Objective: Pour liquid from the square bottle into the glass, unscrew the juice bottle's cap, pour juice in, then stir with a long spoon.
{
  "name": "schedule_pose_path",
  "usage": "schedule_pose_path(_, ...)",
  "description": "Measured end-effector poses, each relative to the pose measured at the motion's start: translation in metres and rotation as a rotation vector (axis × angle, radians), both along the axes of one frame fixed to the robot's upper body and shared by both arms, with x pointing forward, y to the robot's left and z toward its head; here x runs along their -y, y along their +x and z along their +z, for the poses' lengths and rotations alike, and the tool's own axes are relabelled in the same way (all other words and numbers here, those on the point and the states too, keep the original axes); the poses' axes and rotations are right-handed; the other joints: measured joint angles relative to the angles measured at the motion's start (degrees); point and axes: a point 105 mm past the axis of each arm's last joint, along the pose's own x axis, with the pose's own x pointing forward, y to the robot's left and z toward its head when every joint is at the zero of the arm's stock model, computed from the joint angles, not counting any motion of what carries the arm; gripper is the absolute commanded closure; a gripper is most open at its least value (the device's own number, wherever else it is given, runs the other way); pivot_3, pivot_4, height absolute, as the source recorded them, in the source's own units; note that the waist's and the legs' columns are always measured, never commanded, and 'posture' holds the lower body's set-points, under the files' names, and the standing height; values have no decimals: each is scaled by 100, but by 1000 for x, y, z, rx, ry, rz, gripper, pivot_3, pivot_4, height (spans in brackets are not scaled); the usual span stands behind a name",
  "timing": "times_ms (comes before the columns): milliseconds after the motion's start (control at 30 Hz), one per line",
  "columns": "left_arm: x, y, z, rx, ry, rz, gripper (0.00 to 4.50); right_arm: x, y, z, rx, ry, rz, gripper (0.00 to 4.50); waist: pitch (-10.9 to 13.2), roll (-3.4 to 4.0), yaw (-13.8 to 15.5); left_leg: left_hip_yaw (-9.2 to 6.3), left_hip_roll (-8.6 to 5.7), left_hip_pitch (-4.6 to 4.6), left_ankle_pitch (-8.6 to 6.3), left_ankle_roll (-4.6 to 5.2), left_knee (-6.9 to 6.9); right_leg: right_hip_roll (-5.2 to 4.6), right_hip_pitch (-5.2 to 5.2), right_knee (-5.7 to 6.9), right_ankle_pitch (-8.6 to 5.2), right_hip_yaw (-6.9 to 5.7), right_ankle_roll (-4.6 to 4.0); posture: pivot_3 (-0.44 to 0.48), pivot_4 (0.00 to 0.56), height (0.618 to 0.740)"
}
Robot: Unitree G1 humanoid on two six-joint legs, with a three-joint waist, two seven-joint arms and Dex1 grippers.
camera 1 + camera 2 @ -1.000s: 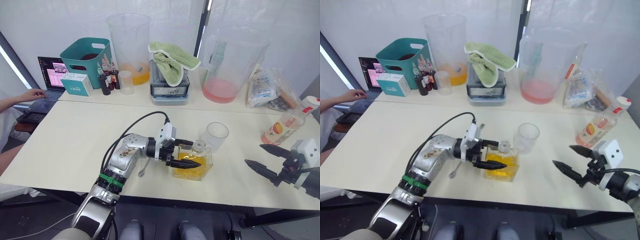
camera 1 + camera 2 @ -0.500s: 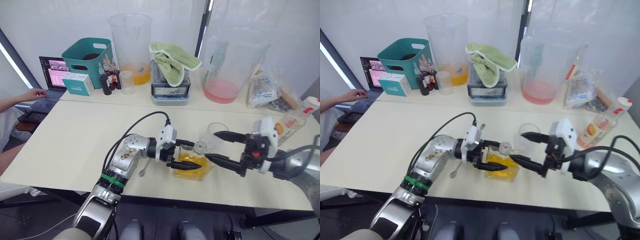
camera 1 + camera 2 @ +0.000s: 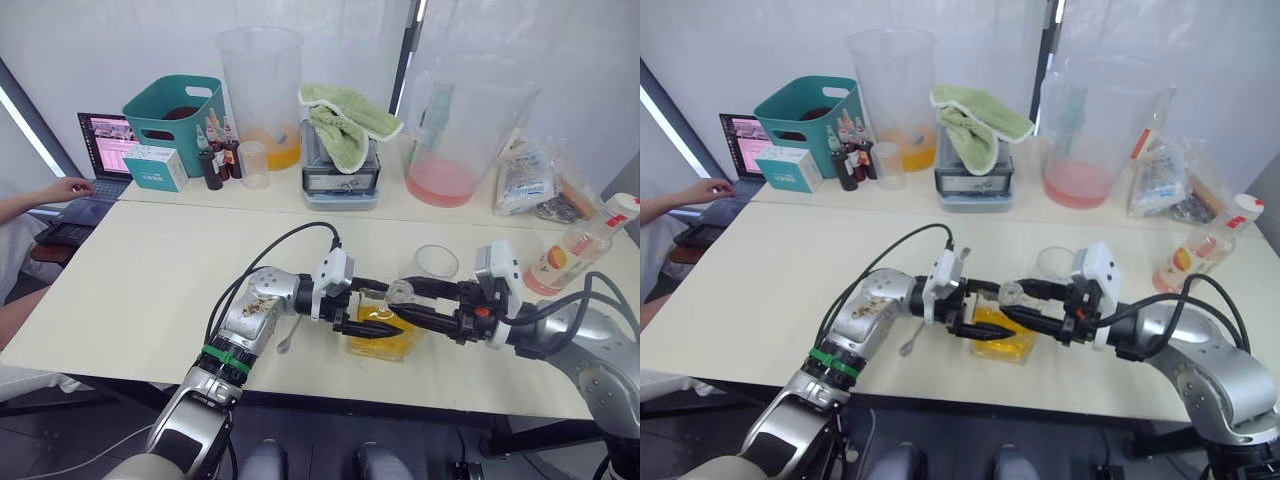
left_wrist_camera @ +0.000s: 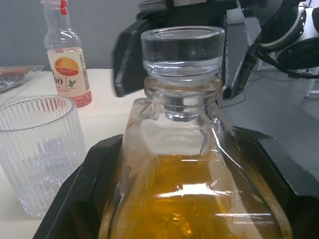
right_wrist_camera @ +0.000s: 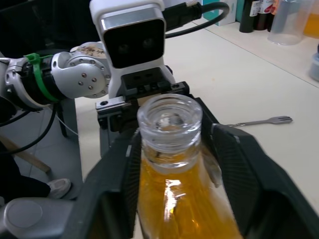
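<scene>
Nearest you, the square clear glass bottle (image 3: 385,325) of amber liquid stands on the cream desk (image 3: 150,290) near its front edge, its round glass stopper (image 4: 182,47) in the neck. Your left tool (image 3: 365,313) has it by the body: the black fingers (image 4: 82,199) sit one on each flat side, spread only as wide as the bottle and pressed to the glass, which likely steadies it while the stopper comes out. Your right tool (image 3: 418,304) reaches in from the opposite side, its fingers (image 5: 244,169) parted and flanking the neck and shoulders; it looks just clear of the glass, gripping nothing yet, so you probably need to close on the stopper before any pouring.

Beside the left forearm lies a thin silver utensil (image 3: 287,336), flat on the desk. Just behind the bottle stands the small ribbed clear glass (image 3: 436,262), upright and empty, close enough for a short tip. Farther right, the slim juice bottle (image 3: 574,253) with the fruit label stands, its white cap (image 3: 621,206) with the red mark on. At the back sit two large clear pitchers (image 3: 258,85) and a teal basket (image 3: 170,110).
</scene>
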Motion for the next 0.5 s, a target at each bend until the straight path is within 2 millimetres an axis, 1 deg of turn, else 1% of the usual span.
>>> schedule_pose_path(33,0,0,0,0,0,-1,1660,0,0,0,-2,5,0,3428,0,0,-1,0,0,0,0,0,0,0,0,0,0,0,0,0,150,740)
schedule_pose_path(400,-2,0,0,4,4,1,1660,-2,0,-1,-5,23,-5,3428,0,0,-9,0,2,0,0,0,0,2,-2,1,0,0,0,0,150,740)
schedule_pose_path(433,-2,0,0,4,5,1,1660,-3,0,-1,-4,22,-5,2397,0,0,-10,0,2,0,0,0,0,2,-2,1,0,0,0,0,150,740)
schedule_pose_path(500,-2,0,0,6,6,0,1661,-3,2,1,7,21,-20,1742,0,0,-10,0,2,1,0,0,0,2,-2,1,0,-1,0,0,150,740)
